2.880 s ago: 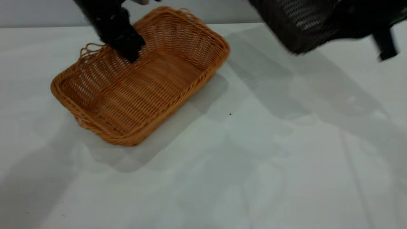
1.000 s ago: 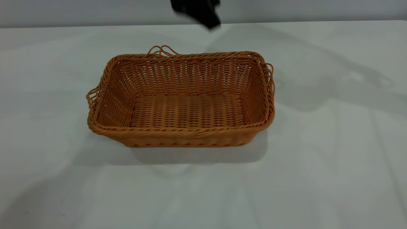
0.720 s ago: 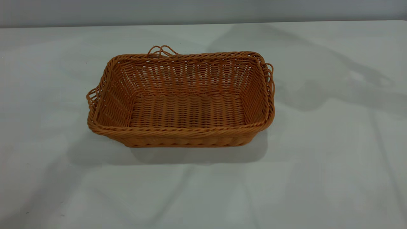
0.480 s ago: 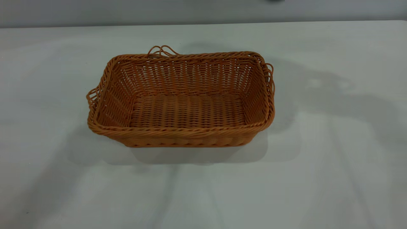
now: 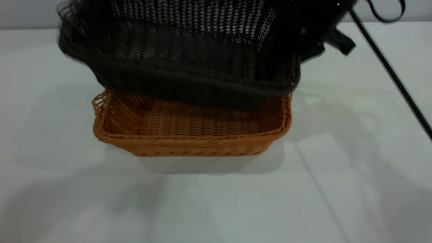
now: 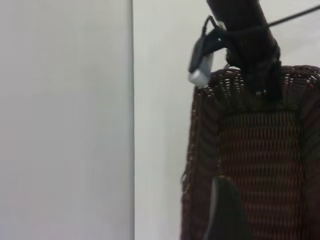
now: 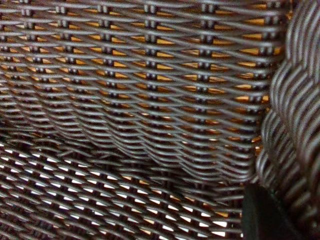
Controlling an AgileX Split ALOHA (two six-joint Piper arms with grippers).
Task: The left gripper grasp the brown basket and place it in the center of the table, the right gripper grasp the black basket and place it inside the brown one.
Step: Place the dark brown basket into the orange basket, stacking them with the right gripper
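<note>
The brown basket (image 5: 202,143) stands upright on the middle of the white table (image 5: 337,189). The black basket (image 5: 189,57) hangs tilted just above it and hides its far half. My right gripper (image 5: 312,37) is shut on the black basket's right-hand rim and holds it clear of the brown one. The right wrist view shows the black weave (image 7: 140,125) with orange showing through it, and one finger (image 7: 265,215) against the rim. My left gripper (image 6: 272,212) is out of the exterior view, open and empty, above the black basket (image 6: 260,165), with one finger (image 6: 225,210) showing.
The right arm's long black cable (image 5: 388,67) runs slantwise across the table's right side. In the left wrist view the right arm (image 6: 250,45) stands at the black basket's far end. Bare tabletop lies in front of and on both sides of the brown basket.
The left gripper set the brown basket down in the middle and left the view. In the last half second the right gripper brought the black basket in over it.
</note>
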